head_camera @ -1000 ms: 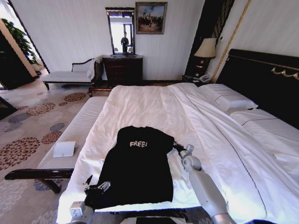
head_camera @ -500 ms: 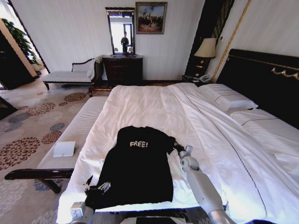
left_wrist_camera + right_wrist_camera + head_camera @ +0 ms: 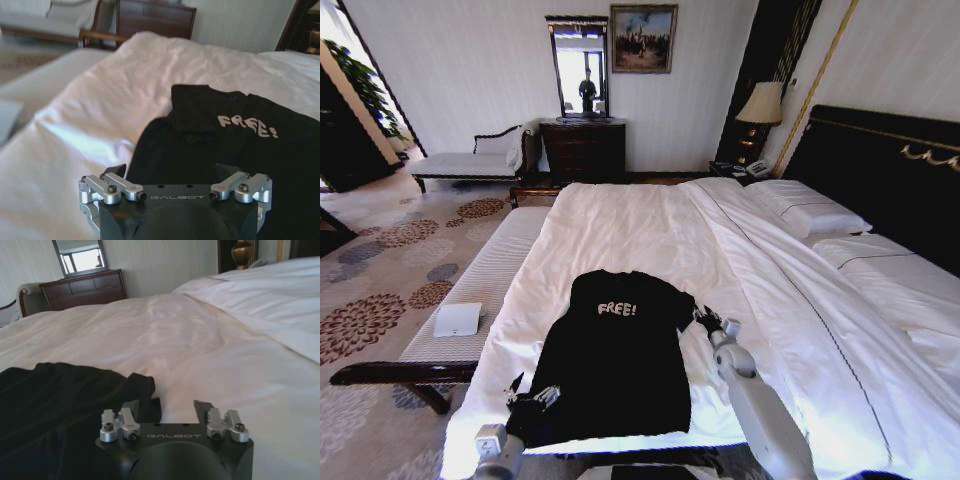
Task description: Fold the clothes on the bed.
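Your left gripper (image 3: 172, 172) stood with jaws spread wide and empty over the near hem of the black T-shirt (image 3: 610, 360), while your right gripper (image 3: 166, 407), jaws likewise apart and apparently holding nothing, sat at the shirt's right sleeve edge. The shirt lay flat, chest lettering up, near the foot of the white bed (image 3: 650, 225).

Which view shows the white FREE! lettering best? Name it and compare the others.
The left wrist view: the FREE! lettering appears large and close on the black T-shirt. The head view shows it complete but small, square across the chest. The right wrist view shows just plain black fabric, no letters.
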